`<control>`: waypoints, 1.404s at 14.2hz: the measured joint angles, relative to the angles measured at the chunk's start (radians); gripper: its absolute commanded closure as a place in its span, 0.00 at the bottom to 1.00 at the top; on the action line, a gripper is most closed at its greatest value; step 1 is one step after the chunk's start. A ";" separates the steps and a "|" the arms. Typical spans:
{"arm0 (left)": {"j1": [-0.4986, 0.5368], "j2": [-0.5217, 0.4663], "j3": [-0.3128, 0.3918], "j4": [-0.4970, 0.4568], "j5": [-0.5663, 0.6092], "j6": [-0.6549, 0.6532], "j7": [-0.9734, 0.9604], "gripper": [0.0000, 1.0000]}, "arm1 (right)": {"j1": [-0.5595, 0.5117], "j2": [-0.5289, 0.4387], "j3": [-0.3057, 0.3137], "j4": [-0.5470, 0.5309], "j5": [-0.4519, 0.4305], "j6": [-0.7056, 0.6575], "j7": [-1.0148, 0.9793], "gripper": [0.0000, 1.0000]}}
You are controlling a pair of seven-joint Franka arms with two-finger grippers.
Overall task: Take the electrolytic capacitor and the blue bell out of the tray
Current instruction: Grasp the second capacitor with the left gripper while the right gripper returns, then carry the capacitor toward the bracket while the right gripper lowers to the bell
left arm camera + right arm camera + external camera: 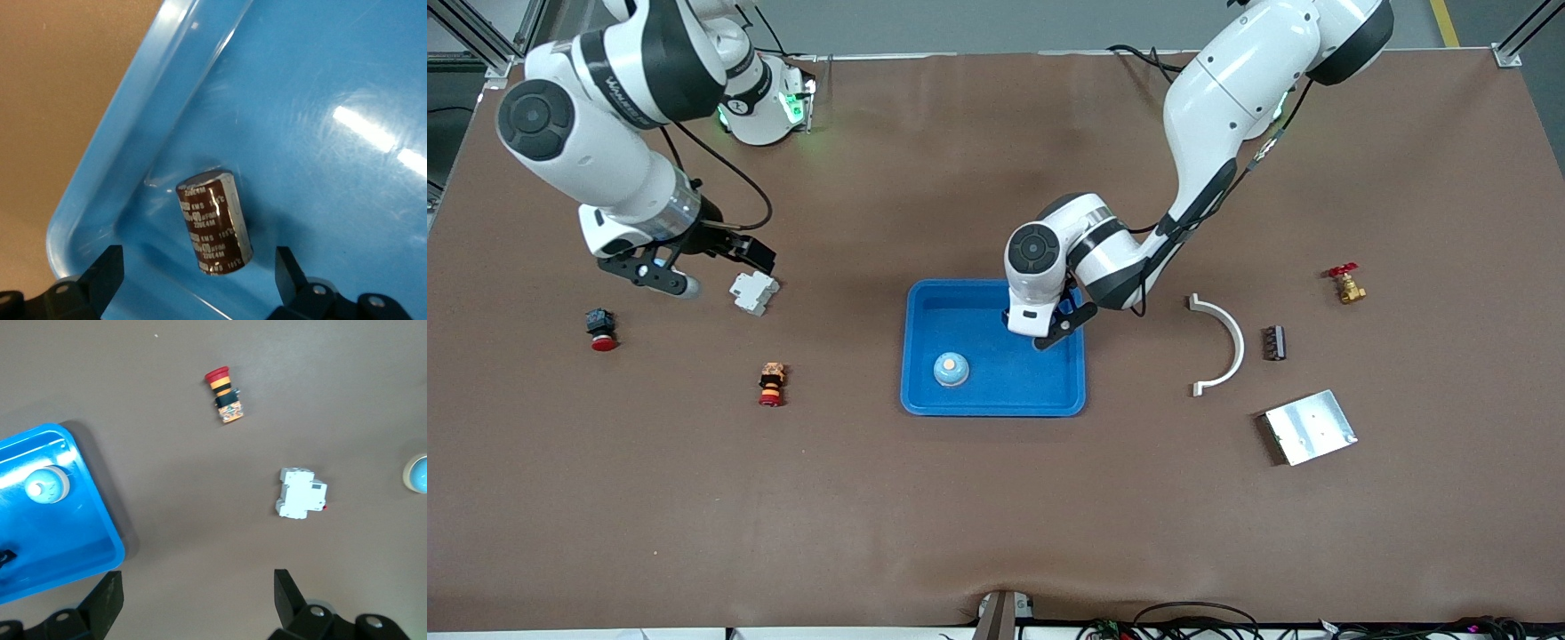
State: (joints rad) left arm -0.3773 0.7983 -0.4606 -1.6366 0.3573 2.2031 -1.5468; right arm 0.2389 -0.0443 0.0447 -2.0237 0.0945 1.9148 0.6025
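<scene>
Blue bell (951,370) in tray (925,404), nearer camera than capacitor (215,222). Capacitor lying on side near tray corner, directly under left gripper (1049,331); jaws wide, empty, straddling its long axis. Right gripper (694,267) moving, spread, empty, over bare table beside white breaker (753,292).

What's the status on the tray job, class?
Left end effector open over capacitor in tray. Right end effector open, moving above table. Blue bell in tray. Nothing blocking.
</scene>
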 measured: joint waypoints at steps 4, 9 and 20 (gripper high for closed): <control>0.000 0.002 0.000 0.007 0.000 0.009 -0.001 0.68 | 0.046 0.052 0.000 0.025 0.001 0.028 0.068 0.00; 0.000 0.002 0.000 0.013 0.000 0.010 -0.001 0.87 | 0.148 0.112 0.000 0.025 0.002 0.128 0.202 0.00; 0.018 -0.060 0.002 0.042 0.000 -0.111 0.012 0.90 | 0.344 0.399 -0.001 0.153 -0.002 0.366 0.526 0.00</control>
State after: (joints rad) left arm -0.3594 0.7388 -0.4588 -1.5942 0.3571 2.0921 -1.5348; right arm 0.5831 0.3545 0.0442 -1.8707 0.0921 2.2808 1.1288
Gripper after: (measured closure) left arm 0.661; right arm 0.000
